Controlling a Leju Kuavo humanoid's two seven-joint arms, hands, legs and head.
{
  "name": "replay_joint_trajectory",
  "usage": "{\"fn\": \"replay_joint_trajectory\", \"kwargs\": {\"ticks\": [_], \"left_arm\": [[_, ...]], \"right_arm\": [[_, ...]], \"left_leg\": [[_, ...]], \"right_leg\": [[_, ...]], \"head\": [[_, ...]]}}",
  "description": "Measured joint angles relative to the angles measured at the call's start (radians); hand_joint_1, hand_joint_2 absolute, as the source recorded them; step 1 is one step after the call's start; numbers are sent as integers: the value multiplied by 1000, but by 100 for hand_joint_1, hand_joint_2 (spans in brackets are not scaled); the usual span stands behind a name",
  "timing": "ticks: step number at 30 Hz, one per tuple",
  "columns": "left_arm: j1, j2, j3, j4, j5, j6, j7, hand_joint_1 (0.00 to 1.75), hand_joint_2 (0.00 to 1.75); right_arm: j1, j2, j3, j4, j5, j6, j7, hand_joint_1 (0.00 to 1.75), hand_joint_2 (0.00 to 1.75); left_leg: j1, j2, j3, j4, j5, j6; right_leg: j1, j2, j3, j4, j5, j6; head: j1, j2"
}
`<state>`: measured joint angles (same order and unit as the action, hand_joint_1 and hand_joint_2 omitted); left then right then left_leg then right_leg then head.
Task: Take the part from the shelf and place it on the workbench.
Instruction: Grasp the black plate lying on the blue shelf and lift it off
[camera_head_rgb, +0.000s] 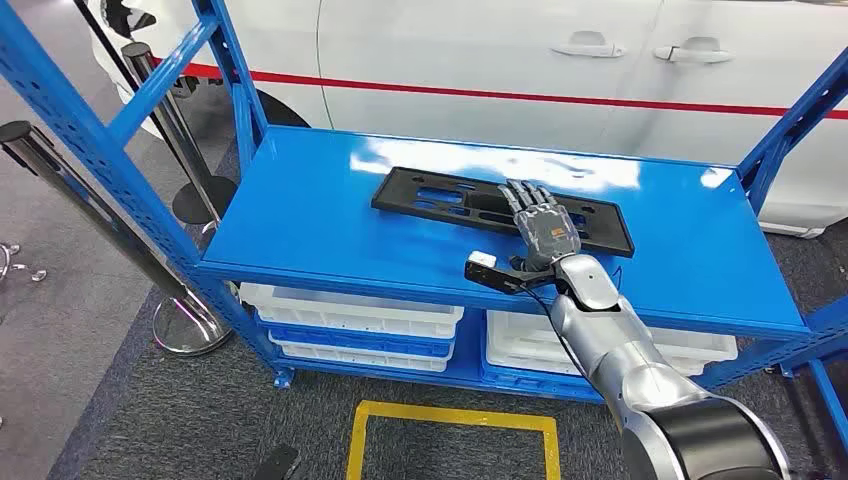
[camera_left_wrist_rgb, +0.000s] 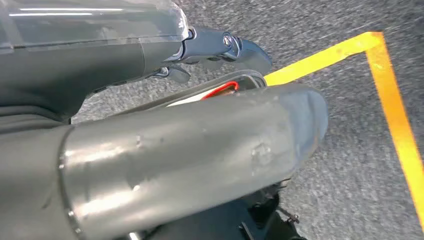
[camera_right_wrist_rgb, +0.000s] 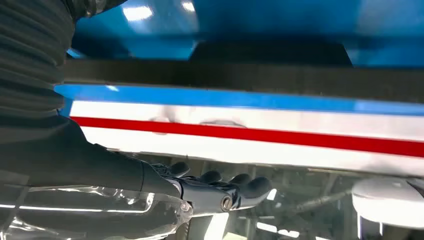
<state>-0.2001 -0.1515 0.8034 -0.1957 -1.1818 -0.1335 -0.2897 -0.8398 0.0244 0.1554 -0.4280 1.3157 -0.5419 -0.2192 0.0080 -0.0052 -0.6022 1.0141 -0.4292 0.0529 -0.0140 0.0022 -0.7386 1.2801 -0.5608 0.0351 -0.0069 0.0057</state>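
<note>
I see the black part (camera_head_rgb: 500, 209) lying flat near the middle of the blue shelf (camera_head_rgb: 300, 220), toward the white car (camera_head_rgb: 480, 60). My right hand (camera_head_rgb: 540, 225) hovers above it, fingers stretched out and slightly apart, gripping nothing. I cannot tell the state of my left hand (camera_left_wrist_rgb: 200, 150).

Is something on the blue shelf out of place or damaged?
Nothing stands out. The black part lies flat on the shelf, a little askew to its edges, with the right hand spread over it. No damage shows.
</note>
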Motion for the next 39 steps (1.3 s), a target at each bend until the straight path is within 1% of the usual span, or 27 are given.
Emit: {"fn": "replay_joint_trajectory", "kwargs": {"ticks": [2, 3, 4, 5, 7, 8, 11, 12, 14, 16, 17, 18, 19, 21, 22, 23, 26, 28, 29, 31, 32, 33, 34, 36, 37, 38, 39], "left_arm": [[1, 0, 0, 0, -1, 0, 1, 0, 0], [2, 0, 0, 0, -1, 0, 2, 0, 0], [2, -1, 0, 0, -2, 0, 2, 0, 0], [2, -2, 0, 0, -2, 0, 3, 0, 0], [0, -4, 0, 0, -2, 2, 4, 0, 0], [-1, -5, 0, 0, -2, 4, 5, 0, 0], [0, -6, 0, 0, -4, 8, 6, 0, 0], [0, -7, 0, 0, -4, 8, 6, 0, 0], [0, -7, 0, 0, -4, 9, 6, 0, 0], [2, -7, 0, 0, -4, 9, 7, 0, 0], [3, -7, 0, 0, -4, 9, 7, 0, 0], [5, -7, 0, 0, -5, 9, 7, 0, 0], [5, -7, 0, 0, -5, 9, 7, 0, 0], [5, -7, 0, 0, -5, 9, 7, 0, 0], [4, -7, 0, 0, -5, 9, 6, 0, 0], [3, -7, 1, 0, -5, 9, 6, 0, 0], [4, -7, 1, 0, -5, 10, 5, 0, 0], [3, -7, 2, 0, -5, 10, 3, 0, 0], [2, -7, 2, 0, -5, 10, 2, 0, 0], [1, -7, 2, 0, -5, 10, -1, 0, 0], [2, -7, 3, 0, -5, 10, -2, 0, 0], [3, -7, 3, 0, -5, 11, -2, 0, 0], [4, -8, 3, 0, -5, 11, -3, 0, 0], [3, -8, 3, 0, -5, 11, -4, 0, 0], [2, -8, 4, 0, -4, 11, -4, 0, 0], [1, -8, 4, 0, -4, 11, -4, 0, 0], [1, -8, 4, 0, -4, 11, -4, 0, 0]], "right_arm": [[2, -2, 2, 4, 0, 0, 0, 0, 175], [3, -4, 4, 7, 2, -2, 4, 0, 175], [3, -5, 7, 9, 9, -11, 15, 0, 175], [2, -6, 10, 10, 19, -28, 33, 0, 175], [5, -10, 19, 5, 60, -88, 109, 0, 175], [12, -12, 23, -8, 84, -116, 152, 0, 175], [41, -20, 28, -69, 150, -150, 248, 0, 175], [49, -23, 28, -90, 173, -152, 277, 0, 175], [66, -28, 24, -137, 210, -154, 336, 0, 175], [85, -34, 17, -175, 218, -155, 370, 0, 175], [93, -36, 14, -188, 218, -155, 379, 0, 175], [101, -39, 11, -198, 218, -155, 386, 0, 175], [107, -42, 9, -209, 218, -155, 391, 0, 175], [114, -45, 7, -227, 218, -155, 401, 0, 175], [116, -48, 6, -235, 218, -155, 405, 0, 175], [118, -51, 5, -241, 219, -155, 408, 44, 175], [128, -57, 1, -256, 218, -155, 411, 175, 175], [130, -61, -3, -264, 218, -155, 407, 175, 175], [131, -63, -6, -268, 218, -156, 403, 175, 175], [136, -66, -14, -271, 217, -156, 395, 175, 175], [140, -67, -17, -271, 217, -156, 392, 175, 175], [144, -68, -19, -271, 217, -156, 390, 175, 175], [146, -69, -19, -272, 217, -156, 389, 175, 175], [147, -71, -21, -276, 216, -156, 386, 175, 175], [146, -71, -23, -279, 216, -156, 383, 175, 175], [146, -71, -24, -281, 216, -156, 380, 175, 175], [146, -71, -26, -282, 216, -156, 377, 175, 175]], "left_leg": [[0, 0, 0, 1, -1, 0], [0, -1, 0, 2, -1, -1], [0, -1, 1, 4, -3, -3], [0, -1, 1, 6, -6, -6], [-3, -1, -1, 12, -11, -15], [-5, -2, -2, 14, -13, -20], [-3, -1, -2, 16, -17, -34], [-2, -1, -7, 29, -28, -39], [0, 0, -41, 109, -76, -47], [1, 0, -102, 234, -130, -51], [1, 0, -123, 276, -139, -52], [2, 0, -129, 283, -131, -51], [2, 0, -116, 253, -105, -49], [0, 0, -55, 126, -41, -40], [-2, 0, -28, 69, -22, -36], [-5, -1, -11, 34, -14, -32], [-7, -1, -3, 12, -11, -20], [-4, 0, 3, 0, -3, -8], [-2, 1, 5, -4, -1, -3], [-3, 1, 5, -5, 0, 2], [-3, 1, 4, -4, -1, 3], [-3, 0, 4, -2, -1, 2], [-3, 0, 4, 0, -3, 0], [-1, -2, 4, 8, -9, -7], [-2, -3, 2, 14, -13, -12], [-3, -3, 0, 18, -16, -18], [-5, -3, -2, 20, -17, -23]], "right_leg": [[-1, 0, -11, 16, 8, 2], [-2, -1, -11, 10, 24, 3], [-4, -1, 7, -32, 55, 3], [-5, -1, 37, -97, 91, 3], [-3, -1, 91, -208, 130, -3], [-1, 0, 102, -233, 133, -7], [2, 1, 107, -244, 131, -27], [1, 1, 109, -246, 132, -34], [0, 0, 113, -250, 133, -46], [3, 0, 113, -250, 132, -52], [4, 0, 113, -249, 131, -52], [5, 0, 113, -249, 131, -52], [6, 1, 114, -248, 130, -52], [7, 2, 115, -246, 128, -50], [8, 3, 114, -244, 127, -46], [9, 3, 113, -243, 127, -42], [6, 3, 111, -244, 128, -26], [4, 3, 98, -215, 105, -16], [2, 3, 80, -174, 80, -12], [-1, 3, 24, -54, 23, -4], [-3, 3, 1, -6, 9, -1], [-5, 2, -10, 13, 12, 1], [-8, 2, -1, -6, 33, 3], [-13, 0, 54, -120, 95, 6], [-13, 0, 81, -176, 114, 4], [-11, 1, 98, -212, 122, 0], [-9, 2, 105, -226, 120, -5]], "head": [[0, 0], [0, 0], [0, 0], [0, 0], [0, 0], [0, 0], [-1, 0], [-1, 0], [-1, 0], [-1, 0], [-1, 0], [-1, 0], [-1, 0], [-1, 0], [0, 0], [0, 0], [-1, 0], [0, 0], [0, 0], [0, 0], [0, 0], [0, 0], [0, 0], [0, 0], [0, 0], [-1, 0], [-1, 0]]}}
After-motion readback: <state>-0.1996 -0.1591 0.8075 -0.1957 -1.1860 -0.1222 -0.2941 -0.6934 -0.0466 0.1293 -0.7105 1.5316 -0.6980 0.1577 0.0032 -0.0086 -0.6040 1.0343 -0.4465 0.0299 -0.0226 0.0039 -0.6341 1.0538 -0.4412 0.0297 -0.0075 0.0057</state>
